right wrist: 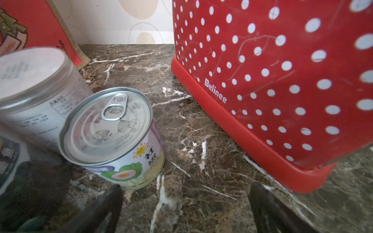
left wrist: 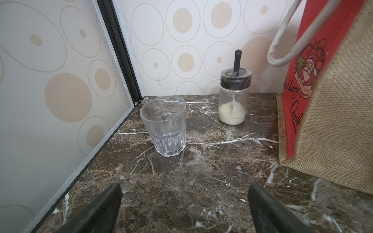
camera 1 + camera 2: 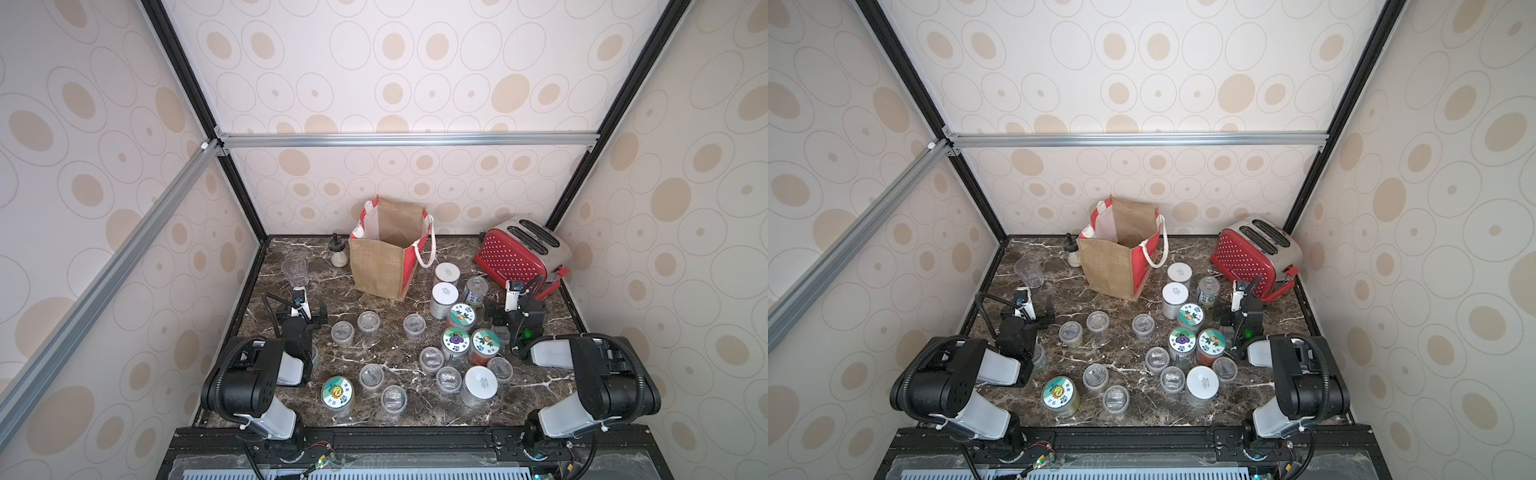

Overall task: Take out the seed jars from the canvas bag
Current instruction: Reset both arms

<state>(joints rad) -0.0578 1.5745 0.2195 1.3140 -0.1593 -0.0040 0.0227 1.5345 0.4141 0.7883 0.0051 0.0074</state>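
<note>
**The seed jars (image 3: 456,340) stand outside the canvas bag (image 3: 384,257)**

Close by, the left gripper (image 2: 184,193) and the right gripper (image 1: 185,194) are wide open and hold nothing. The seed jars sit on the marble table (image 3: 457,249) between them. The canvas bag stands farther back.

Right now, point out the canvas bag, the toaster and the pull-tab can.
canvas bag (image 3: 376,270): in a top view, on its front burlap panel.
toaster (image 3: 510,258): in a top view, on its red dotted side.
pull-tab can (image 1: 108,126): right wrist view, on its lid.
</note>
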